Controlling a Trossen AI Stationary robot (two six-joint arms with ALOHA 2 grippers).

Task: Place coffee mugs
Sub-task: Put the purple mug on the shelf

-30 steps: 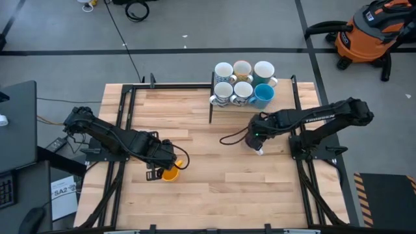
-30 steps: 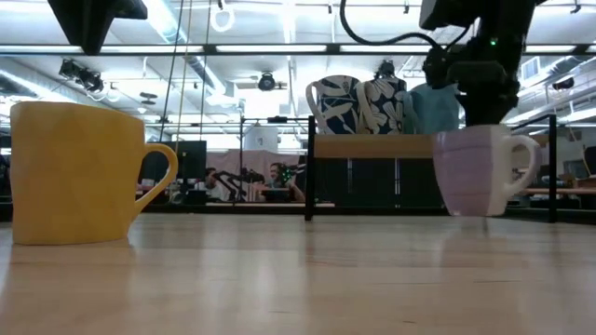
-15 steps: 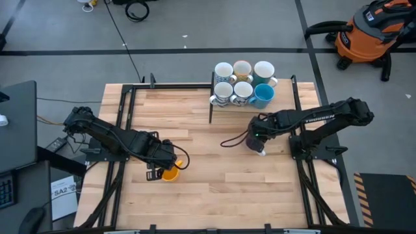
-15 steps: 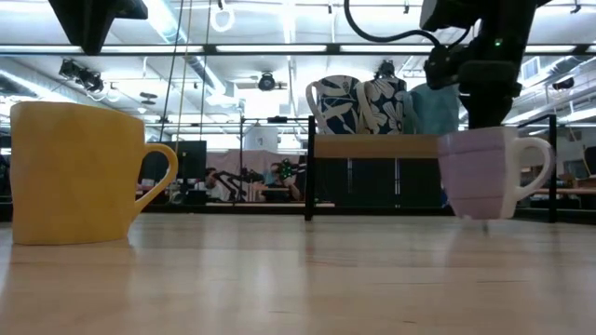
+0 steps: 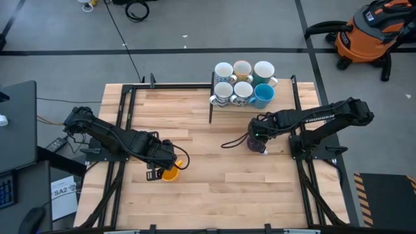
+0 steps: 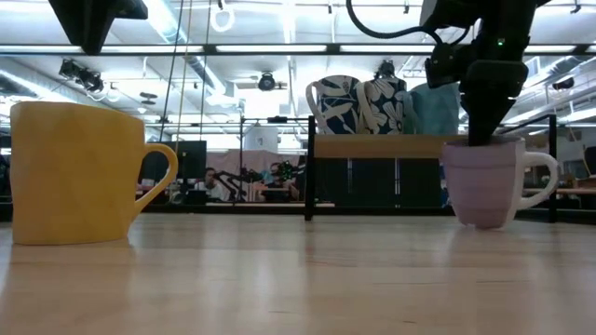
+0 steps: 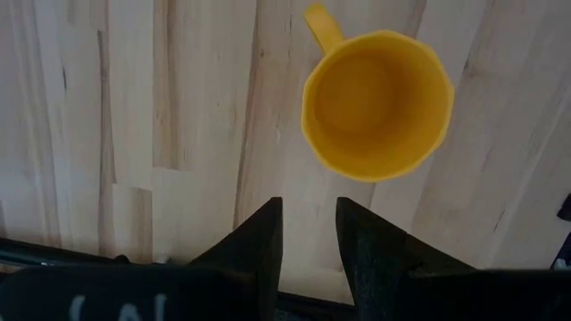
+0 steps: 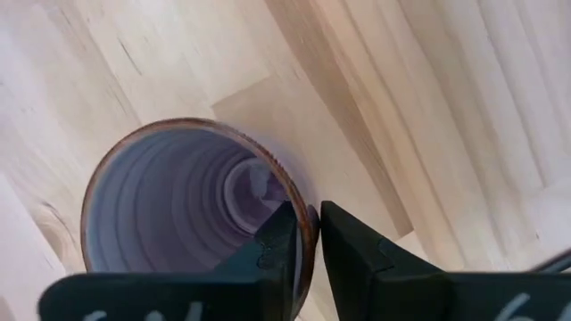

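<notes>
A yellow-orange mug (image 5: 170, 174) (image 6: 79, 172) (image 7: 377, 102) stands upright on its base near the table's left front. My left gripper (image 5: 158, 171) (image 7: 308, 209) hovers beside it, open, touching nothing. My right gripper (image 5: 255, 138) (image 6: 480, 126) (image 8: 305, 227) is shut on a pale purple mug (image 5: 255, 145) (image 6: 482, 183) right of the table's middle. Several mugs, white, patterned, tan and blue (image 5: 243, 83) (image 6: 372, 104), stand on a raised shelf at the far edge. My right gripper holds the purple mug by its rim (image 8: 309, 217), pinched with one finger inside the cup and one outside. The fingers come from above, pointing down. The mug hangs upright, handle (image 6: 545, 174) out to one side; whether its base touches the table I cannot tell.
The wooden shelf (image 6: 372, 146) stands on dark posts at the far edge. Black frame rails (image 5: 123, 110) (image 5: 299, 97) run along both table sides. A cable (image 5: 234, 138) trails left of the right gripper. Bare wood lies between the two arms. An orange vacuum (image 5: 370, 32) stands on the floor.
My right gripper has turned the purple mug a little. The mug was tilted half a second ago and now hangs upright, lower in the low view. The left arm and the yellow-orange mug have kept still.
</notes>
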